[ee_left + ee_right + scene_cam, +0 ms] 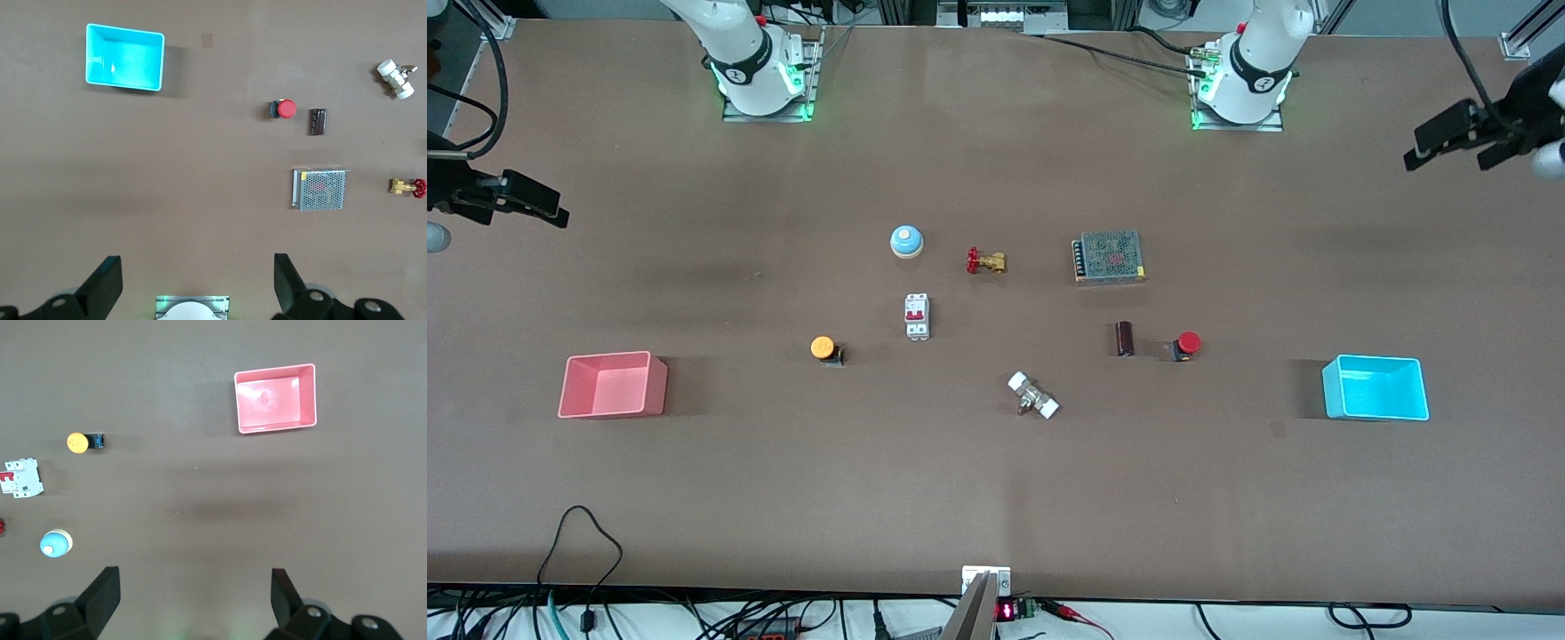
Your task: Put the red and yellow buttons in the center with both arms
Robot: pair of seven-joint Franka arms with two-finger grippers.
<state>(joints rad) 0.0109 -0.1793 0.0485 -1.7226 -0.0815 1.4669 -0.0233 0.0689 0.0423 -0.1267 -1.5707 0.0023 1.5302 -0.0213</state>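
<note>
Brown matte table [996, 498] fills the scene, with cables along its edge nearest the front camera and both arm bases at the top of the front view. Both buttons stand upright on this table, not yet in the center [996, 347].

Left gripper [1463, 138] hangs high over the left arm's end of the table, fingers spread wide and empty. From this claw the red button [1185, 345] lies toward the center, past the cyan bin [1375, 388], just beside a dark cylinder [1126, 339]. Its cap points up.

Right gripper [516, 200] hangs over the right arm's end, also spread and empty. The yellow button [824, 348] lies from it toward the center, past the pink bin [612, 385], with its cap up.

Each arm is clearly nearer to its own button, so I judge each must come down and inward. A white fitting [1033, 395] lies near the middle; bare surface remains beside it
</note>
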